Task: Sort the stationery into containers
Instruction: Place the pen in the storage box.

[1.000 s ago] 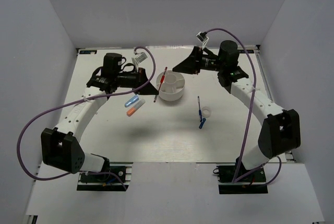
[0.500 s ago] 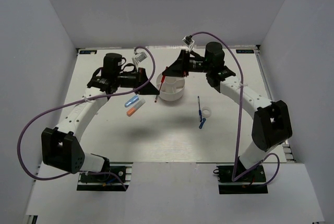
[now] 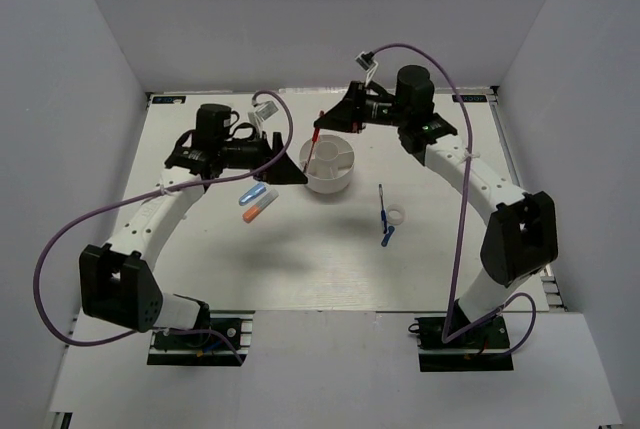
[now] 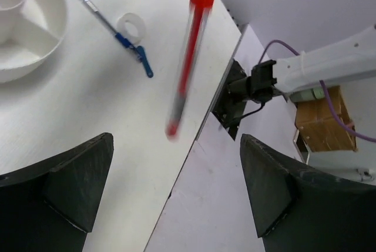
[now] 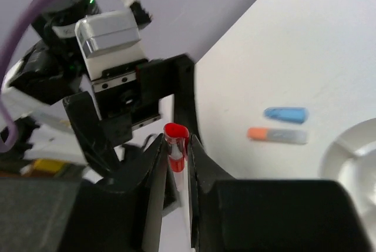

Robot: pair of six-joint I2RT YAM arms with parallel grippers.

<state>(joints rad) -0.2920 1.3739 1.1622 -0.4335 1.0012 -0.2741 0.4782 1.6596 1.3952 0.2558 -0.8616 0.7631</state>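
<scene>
**Red pen pinched by the right arm, above the tub's left rim**

Item 1: right gripper (image 5: 175,153). Its two fingers are pressed in on the upper end of the thin red pen (image 4: 197,40). The pen hangs steeply below them, its lower tip down beside the left edge of the tub.

Item 2: left gripper (image 4: 176,140), directly facing the right one from across the pen. Fingers spread wide. The pen passes through the gap between them, blurred in the wrist view, touching neither finger.

Item 3: round white divided tub (image 3: 330,181), just beneath the right gripper and just beside the left gripper's fingertips. I cannot tell whether the pen's tip touches it.

Item 4: light-blue capsule (image 3: 254,194) and orange-white capsule (image 3: 257,211), lying side by side on the table (image 3: 300,269), below and nearer than the left gripper.

Item 5: thin blue pen (image 3: 382,211) and small white ring (image 3: 396,216), next to each other to the right of the tub and nearer, well away from both grippers.
</scene>
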